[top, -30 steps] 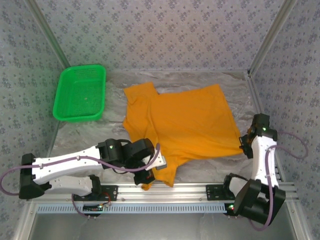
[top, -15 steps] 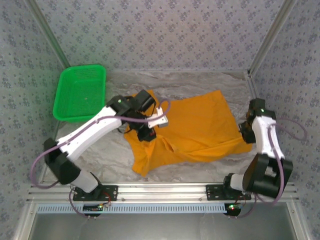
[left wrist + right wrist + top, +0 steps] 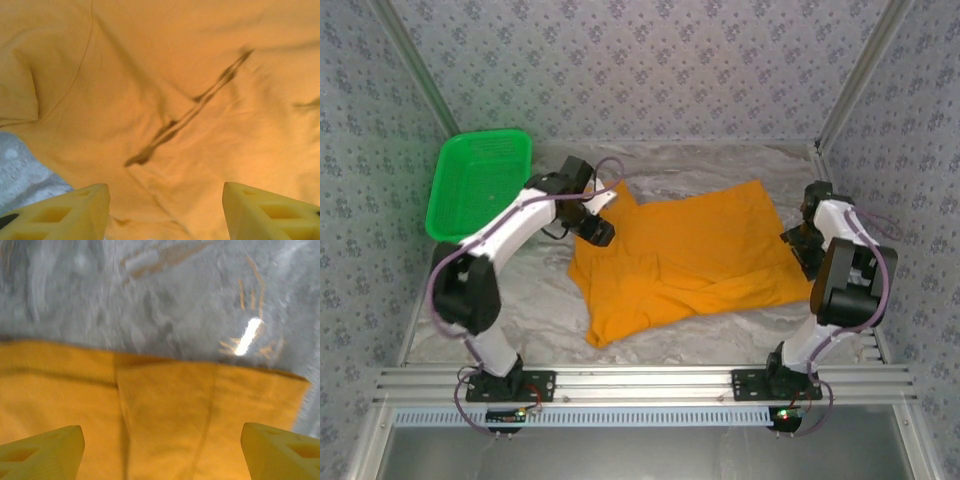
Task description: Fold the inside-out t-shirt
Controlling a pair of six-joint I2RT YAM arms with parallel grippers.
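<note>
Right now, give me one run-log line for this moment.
t-shirt: partly folded, lying on table | left pincer: open, over shirt's left part | right pincer: open, over shirt's right edge | held: nothing

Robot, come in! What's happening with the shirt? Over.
Left gripper open over t-shirt, right gripper open at its edge. Rumpled, partly folded. Basket apart from it.

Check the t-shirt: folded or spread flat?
Partly folded. From above, the t-shirt shows its near part doubled over the body, with a creased overlap edge across the middle; the outline is uneven, not a neat rectangle.
</note>
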